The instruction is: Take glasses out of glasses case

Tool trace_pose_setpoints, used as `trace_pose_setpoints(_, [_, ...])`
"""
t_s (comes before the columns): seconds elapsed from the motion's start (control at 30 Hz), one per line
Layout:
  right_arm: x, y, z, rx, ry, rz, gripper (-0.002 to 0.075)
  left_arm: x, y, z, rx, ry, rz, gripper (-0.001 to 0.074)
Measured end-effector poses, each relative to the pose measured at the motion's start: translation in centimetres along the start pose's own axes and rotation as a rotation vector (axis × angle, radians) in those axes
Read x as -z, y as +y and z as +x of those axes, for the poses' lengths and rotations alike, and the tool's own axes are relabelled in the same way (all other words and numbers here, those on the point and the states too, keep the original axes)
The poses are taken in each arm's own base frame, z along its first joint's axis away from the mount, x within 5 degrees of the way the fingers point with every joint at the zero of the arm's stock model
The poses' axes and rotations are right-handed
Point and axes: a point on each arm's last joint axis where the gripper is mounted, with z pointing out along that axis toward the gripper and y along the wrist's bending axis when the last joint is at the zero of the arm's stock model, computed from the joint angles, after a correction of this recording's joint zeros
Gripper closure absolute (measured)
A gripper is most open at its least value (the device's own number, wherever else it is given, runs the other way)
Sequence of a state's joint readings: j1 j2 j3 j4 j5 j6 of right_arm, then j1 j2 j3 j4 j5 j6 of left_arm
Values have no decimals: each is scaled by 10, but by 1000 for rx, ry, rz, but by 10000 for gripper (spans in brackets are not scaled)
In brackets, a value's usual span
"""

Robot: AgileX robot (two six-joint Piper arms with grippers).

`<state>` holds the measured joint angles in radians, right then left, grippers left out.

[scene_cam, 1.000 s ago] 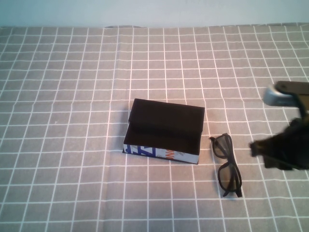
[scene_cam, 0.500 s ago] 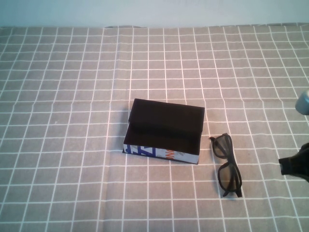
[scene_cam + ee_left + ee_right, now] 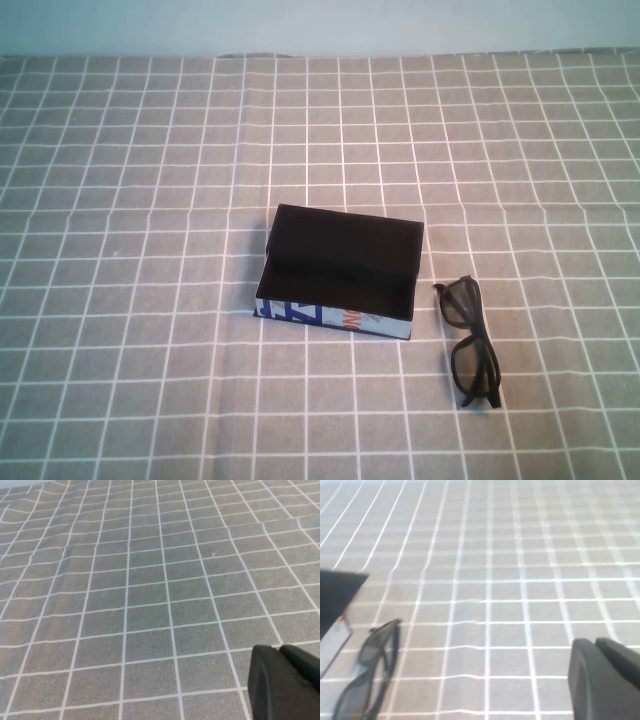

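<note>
The glasses case [image 3: 340,272] lies open in the middle of the table, black inside, its white printed side facing the front. The black glasses [image 3: 471,342] lie folded on the cloth just right of the case, outside it. Neither arm shows in the high view. My right gripper [image 3: 594,642] is shut and empty, held above the cloth well away from the glasses [image 3: 367,672] and the case corner [image 3: 335,605]. My left gripper [image 3: 279,650] is shut and empty over bare cloth, with neither the case nor the glasses in its view.
A grey tablecloth with a white grid [image 3: 150,200] covers the whole table. A pale wall [image 3: 320,25] runs along the far edge.
My right arm has drawn back to the right and left the high view. The glasses and the case have not moved.
</note>
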<state>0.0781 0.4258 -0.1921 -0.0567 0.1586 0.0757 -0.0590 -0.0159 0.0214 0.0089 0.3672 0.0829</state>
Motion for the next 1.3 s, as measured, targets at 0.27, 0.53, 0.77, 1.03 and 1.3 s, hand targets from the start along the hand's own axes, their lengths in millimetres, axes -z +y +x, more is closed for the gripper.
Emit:
trace_pose_setpoints(0.27, [26, -5, 36, -20, -208, 9, 743, 0, 0, 0, 0, 0, 0, 739])
trace_pose_setpoints(0.53, [32, -5, 40, -20, -226, 4, 743, 0, 0, 0, 0, 0, 0, 739])
trace_pose_setpoints(0.77, [30, -5, 44, -8, -194, 2, 743, 0, 0, 0, 0, 0, 0, 739])
trace_pose_setpoints(1.03, [24, -2, 65, 44, -80, -37, 743, 0, 0, 0, 0, 0, 0, 739])
trace_pose_setpoints(1.3, [24, -1, 67, 39, -56, -49, 743, 0, 0, 0, 0, 0, 0, 739])
